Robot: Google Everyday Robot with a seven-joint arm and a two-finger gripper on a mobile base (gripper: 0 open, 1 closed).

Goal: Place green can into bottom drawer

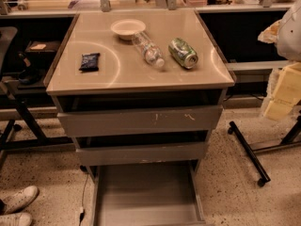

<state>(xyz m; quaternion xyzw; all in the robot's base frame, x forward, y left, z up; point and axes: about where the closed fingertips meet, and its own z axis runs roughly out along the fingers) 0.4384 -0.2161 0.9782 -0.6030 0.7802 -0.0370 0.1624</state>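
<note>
The green can (183, 52) lies on its side on the cabinet top (117, 74), right of centre, with its silver end facing the front right. The bottom drawer (146, 192) is pulled out towards me, and its flat grey floor shows nothing inside. My gripper (278, 32) shows only as a pale shape at the right edge. It is well to the right of the can, off the cabinet top, and touches nothing on it.
A clear water bottle (148, 50) lies just left of the can. A white bowl (128, 28) is behind the bottle and a dark blue snack packet (89, 61) lies at the left. The two upper drawers (141, 120) sit slightly open. Cart legs with castors (249, 157) stand at the right, and shoes (19, 206) at the bottom left.
</note>
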